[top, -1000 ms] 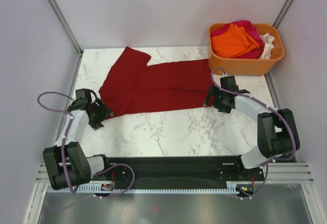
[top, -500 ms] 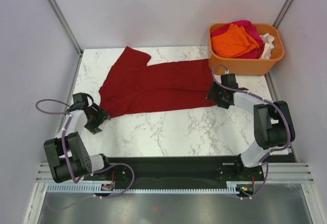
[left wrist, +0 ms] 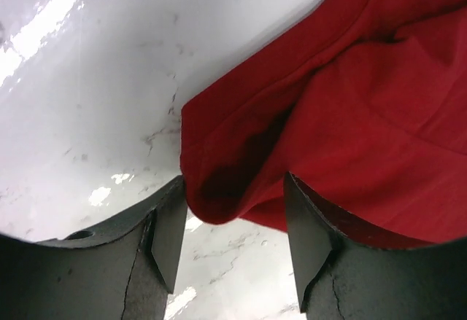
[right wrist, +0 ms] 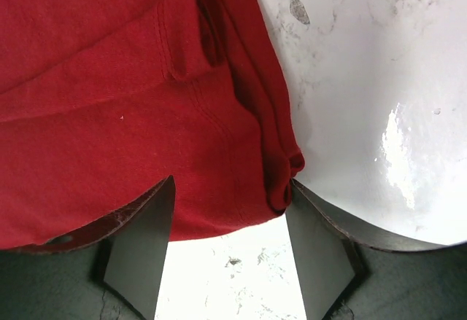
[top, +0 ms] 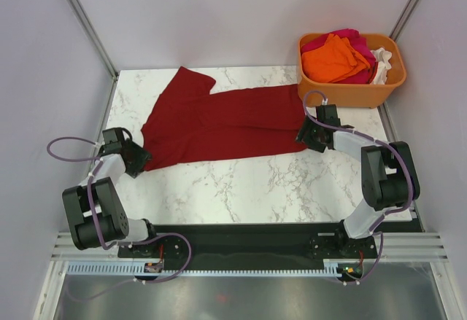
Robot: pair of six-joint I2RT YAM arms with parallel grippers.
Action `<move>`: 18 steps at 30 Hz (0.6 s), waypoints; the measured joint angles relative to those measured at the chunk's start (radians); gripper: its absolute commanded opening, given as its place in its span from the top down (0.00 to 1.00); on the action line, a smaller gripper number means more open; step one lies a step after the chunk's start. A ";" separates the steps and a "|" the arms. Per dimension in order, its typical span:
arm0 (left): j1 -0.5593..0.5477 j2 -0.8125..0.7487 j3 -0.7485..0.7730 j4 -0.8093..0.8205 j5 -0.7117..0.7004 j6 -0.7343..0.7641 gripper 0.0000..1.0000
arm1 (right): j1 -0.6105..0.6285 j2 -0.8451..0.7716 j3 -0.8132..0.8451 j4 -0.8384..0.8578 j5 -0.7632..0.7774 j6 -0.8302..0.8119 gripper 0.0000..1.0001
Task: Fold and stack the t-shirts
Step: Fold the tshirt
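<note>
As the dark red t-shirt (top: 219, 123) lies spread, parted left fingers (left wrist: 157, 254) straddle its left corner. Parted right fingers (right wrist: 139, 254) straddle its right edge.

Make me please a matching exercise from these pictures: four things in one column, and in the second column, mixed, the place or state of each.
Things:
1. dark red t-shirt
2. orange t-shirt
3. orange tub
4. left pincer

Places or states:
a. stands at the far right corner of the table
b. straddles a corner of cloth, jaws apart
c. lies spread out on the marble top
d. lies on top of other shirts in a container

Pairs: 1-c, 2-d, 3-a, 4-b
</note>
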State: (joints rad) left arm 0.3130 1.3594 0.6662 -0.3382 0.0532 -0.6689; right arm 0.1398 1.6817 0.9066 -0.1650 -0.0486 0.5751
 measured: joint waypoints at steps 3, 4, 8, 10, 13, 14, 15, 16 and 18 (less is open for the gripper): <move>0.000 0.029 0.005 0.039 -0.003 -0.005 0.38 | 0.000 0.002 0.000 0.005 -0.002 0.000 0.30; 0.000 0.041 0.006 0.047 -0.007 -0.006 0.40 | 0.000 0.002 0.000 0.008 -0.003 0.000 0.31; 0.000 0.072 0.012 0.072 -0.016 -0.014 0.61 | 0.000 0.006 0.000 0.020 -0.005 -0.002 0.36; 0.001 0.087 0.012 0.084 -0.017 -0.018 0.86 | -0.001 0.011 -0.001 0.027 -0.004 -0.003 0.59; 0.002 0.103 0.018 0.093 -0.011 -0.021 0.98 | -0.003 0.021 -0.013 0.042 -0.010 -0.006 0.93; 0.002 0.106 0.021 0.097 -0.010 -0.021 0.98 | -0.005 0.021 -0.016 0.044 -0.010 -0.010 1.00; 0.002 0.109 0.023 0.100 -0.006 -0.021 0.98 | -0.006 0.023 -0.021 0.050 -0.018 -0.004 1.00; 0.002 0.109 0.023 0.100 -0.006 -0.021 0.98 | -0.006 0.023 -0.023 0.051 -0.018 0.001 1.00; 0.002 0.103 0.026 0.088 -0.006 -0.020 0.98 | -0.007 0.022 -0.024 0.053 -0.021 0.001 1.00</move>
State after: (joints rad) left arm 0.3149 1.4628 0.6922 -0.2504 0.0467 -0.6891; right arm 0.1326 1.7039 0.8822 -0.1116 -0.0696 0.5762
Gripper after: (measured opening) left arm 0.036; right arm 0.022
